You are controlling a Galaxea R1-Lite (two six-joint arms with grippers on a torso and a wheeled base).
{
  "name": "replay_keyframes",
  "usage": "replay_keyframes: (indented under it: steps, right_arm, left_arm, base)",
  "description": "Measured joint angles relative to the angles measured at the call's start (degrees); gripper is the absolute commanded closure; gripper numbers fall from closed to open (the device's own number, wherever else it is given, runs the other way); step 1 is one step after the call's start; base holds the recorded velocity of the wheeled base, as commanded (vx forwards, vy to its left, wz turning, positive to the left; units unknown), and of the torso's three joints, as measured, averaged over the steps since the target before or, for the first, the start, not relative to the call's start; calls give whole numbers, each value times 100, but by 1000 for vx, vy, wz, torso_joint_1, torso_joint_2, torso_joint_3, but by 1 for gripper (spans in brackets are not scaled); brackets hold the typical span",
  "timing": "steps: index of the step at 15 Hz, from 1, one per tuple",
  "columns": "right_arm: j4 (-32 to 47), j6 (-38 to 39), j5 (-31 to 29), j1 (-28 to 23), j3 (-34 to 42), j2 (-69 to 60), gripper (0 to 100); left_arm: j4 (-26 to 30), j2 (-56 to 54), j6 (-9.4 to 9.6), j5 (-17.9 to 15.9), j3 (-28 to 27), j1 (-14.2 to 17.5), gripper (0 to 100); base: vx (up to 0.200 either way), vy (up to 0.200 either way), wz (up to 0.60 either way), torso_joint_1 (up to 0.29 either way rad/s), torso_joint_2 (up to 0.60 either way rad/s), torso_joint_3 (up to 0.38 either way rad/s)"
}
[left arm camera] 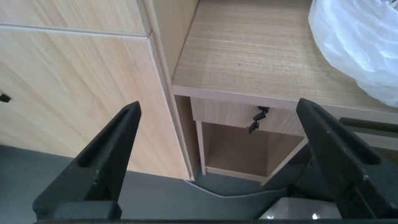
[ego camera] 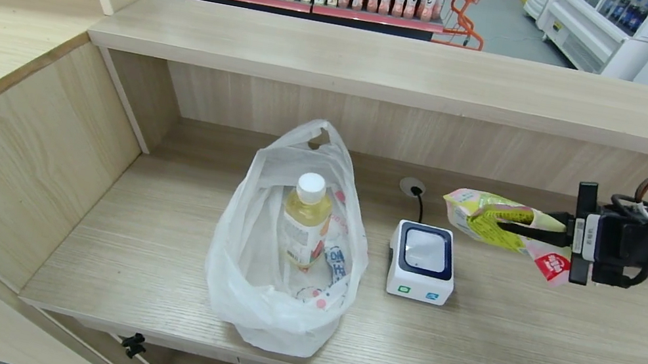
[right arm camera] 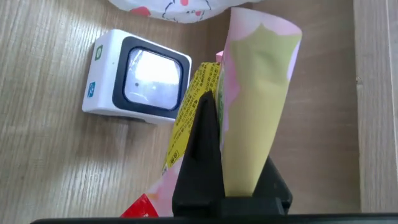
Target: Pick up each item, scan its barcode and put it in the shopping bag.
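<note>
The left gripper hung low at the counter's near left corner, beside the cupboard side, its two dark fingers spread wide with nothing between them.

A white plastic shopping bag stood open on the counter left of centre. One item was already inside it: a bottle of pale yellow drink with a white cap, upright. That part of the job looked done.

At three o'clock from the bag, close by but apart from it, sat a small white barcode scanner, its dark window facing up.

At about one o'clock from the scanner, a yellow and pink snack packet was held in the air — lifted off the counter, just off the scanner's far right corner and not yet over the window. The right gripper came in from three o'clock and was clamped on the packet, one black finger lying across its printed face.

Judging from this, the packet had been picked up but neither scanned nor bagged — both steps remained.
</note>
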Motion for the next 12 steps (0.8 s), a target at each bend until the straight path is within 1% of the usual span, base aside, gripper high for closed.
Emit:
replay_keyframes:
  steps: [3,5,8,12]
  right_arm:
    - [2,-397,-180,262,0,107,100]
    - [6,-703,-206,306,39,194,100]
    - [6,-1312,-427,336,66,380,100]
    - [5,-1517,-479,347,55,519,100]
  left_arm:
    - [0,0,0,0,0,4,0]
    - [0,0,0,0,0,4,0]
    - [0,0,0,-2,0,4,0]
    - [-1,0,0,-2,0,1,0]
  base:
    - [0,0,0,0,0,0]
    - [0,0,0,0,0,0]
    - [0,0,0,0,0,0]
    - [0,0,0,0,0,0]
